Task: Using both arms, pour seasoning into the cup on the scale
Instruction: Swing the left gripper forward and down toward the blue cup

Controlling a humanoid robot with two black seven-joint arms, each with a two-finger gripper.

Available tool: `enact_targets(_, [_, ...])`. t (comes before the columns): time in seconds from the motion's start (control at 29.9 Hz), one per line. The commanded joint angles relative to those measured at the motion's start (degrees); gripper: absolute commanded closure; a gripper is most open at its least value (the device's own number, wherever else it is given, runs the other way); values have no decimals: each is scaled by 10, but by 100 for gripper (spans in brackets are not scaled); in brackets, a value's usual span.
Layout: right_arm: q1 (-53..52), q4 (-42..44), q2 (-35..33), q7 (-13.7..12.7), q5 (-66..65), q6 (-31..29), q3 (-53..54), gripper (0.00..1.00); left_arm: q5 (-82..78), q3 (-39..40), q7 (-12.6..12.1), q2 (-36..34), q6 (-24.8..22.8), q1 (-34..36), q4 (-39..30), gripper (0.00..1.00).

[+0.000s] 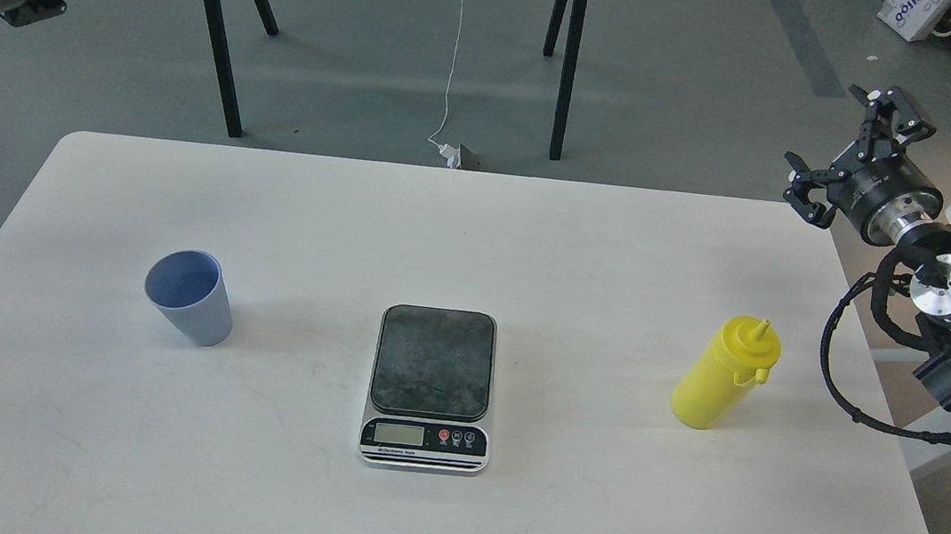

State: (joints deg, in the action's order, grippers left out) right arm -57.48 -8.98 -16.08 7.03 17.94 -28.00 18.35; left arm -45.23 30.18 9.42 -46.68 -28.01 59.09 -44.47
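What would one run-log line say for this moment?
light blue-grey plastic cup: on table, left of scale | dark-plate digital scale: bare | yellow squeeze bottle: upright, untouched | right gripper: open, empty

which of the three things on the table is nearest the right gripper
The yellow squeeze bottle; the scale and cup sit farther from the right gripper.

Cup L, scale ctr, seasoning R.

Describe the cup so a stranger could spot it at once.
On the white table, look left of the scale in the middle. The cup stands alone there: a blue-grey handleless tumbler, open-topped, unlike the yellow seasoning bottle far right.
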Motion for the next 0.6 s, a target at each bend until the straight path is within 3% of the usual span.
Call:
enact_targets(0.0, [7, 1, -1, 0, 0, 0, -1, 0, -16, -20, -4, -17, 0, -40, -110, 0])
enact_targets(0.17, [16, 1, -1, 0, 0, 0, -2, 0, -88, -28, -5, -5, 0, -52, -177, 0])
enact_targets(0.3, [18, 1, -2, -1, 0, 0, -2, 0, -157, -46, -5, 28, 0, -66, -176, 0])
enact_targets(0.57, [23, 1, -6, 0, 0, 0, -3, 0, -219, -79, -5, 9, 0, -90, -177, 1])
